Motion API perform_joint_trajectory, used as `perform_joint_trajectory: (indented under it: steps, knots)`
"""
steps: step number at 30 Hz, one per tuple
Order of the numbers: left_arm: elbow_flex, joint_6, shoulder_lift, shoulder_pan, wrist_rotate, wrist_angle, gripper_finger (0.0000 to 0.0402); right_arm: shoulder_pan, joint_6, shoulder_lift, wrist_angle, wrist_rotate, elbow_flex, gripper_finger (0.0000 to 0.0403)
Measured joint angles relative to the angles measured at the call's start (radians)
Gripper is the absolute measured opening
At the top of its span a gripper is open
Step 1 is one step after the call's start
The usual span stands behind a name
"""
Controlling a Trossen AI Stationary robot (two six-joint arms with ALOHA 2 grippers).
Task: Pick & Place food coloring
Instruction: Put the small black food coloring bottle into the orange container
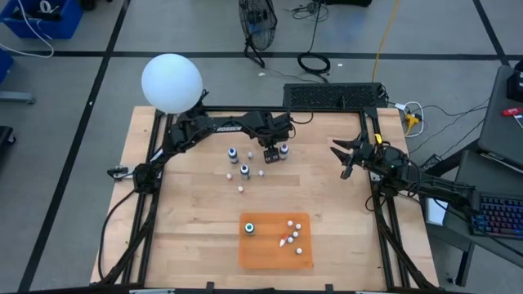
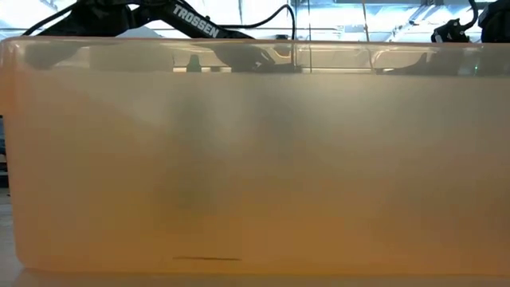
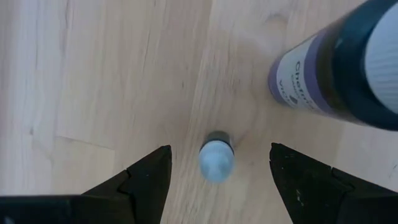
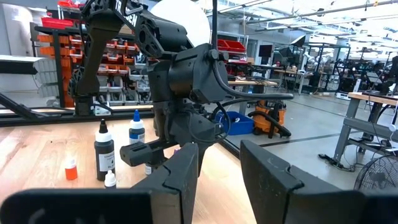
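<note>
Food coloring bottles stand upright on the wooden table: dark ones with pale tops [image 1: 233, 153] [image 1: 244, 170] [image 1: 283, 149] and tiny white droppers [image 1: 228, 173] [image 1: 241, 189]. On the orange mat [image 1: 265, 253] stand one dark bottle [image 1: 249, 228] and several small droppers [image 1: 295, 234]. My left gripper [image 1: 272, 155] points down, open. In the left wrist view its fingers [image 3: 221, 149] stand on either side of a small pale-capped bottle [image 3: 216, 160] without touching it, and a larger labelled dark bottle [image 3: 336, 74] stands close by. My right gripper [image 1: 343, 155] is open above the table's right side.
A white round lamp [image 1: 172, 82] hangs over the table's far left corner. In the low view the orange mat's edge [image 2: 255, 159] fills nearly the whole picture. The right wrist view shows the left arm [image 4: 186, 81] with bottles [image 4: 104, 152] beside it.
</note>
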Motion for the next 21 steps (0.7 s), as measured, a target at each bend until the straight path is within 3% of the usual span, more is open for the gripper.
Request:
perform_joint_trajectory:
  steps: [8,21]
  knots:
    - [0.0,-0.002,0.0,0.004,0.0,0.0,0.0259,0.0,0.0,0.0,0.0,0.0,0.0,0.011]
    - [0.0,-0.004,0.0,0.005,0.001,-0.001,0.0128,0.0,0.0,0.0,0.0,0.0,0.0,0.011]
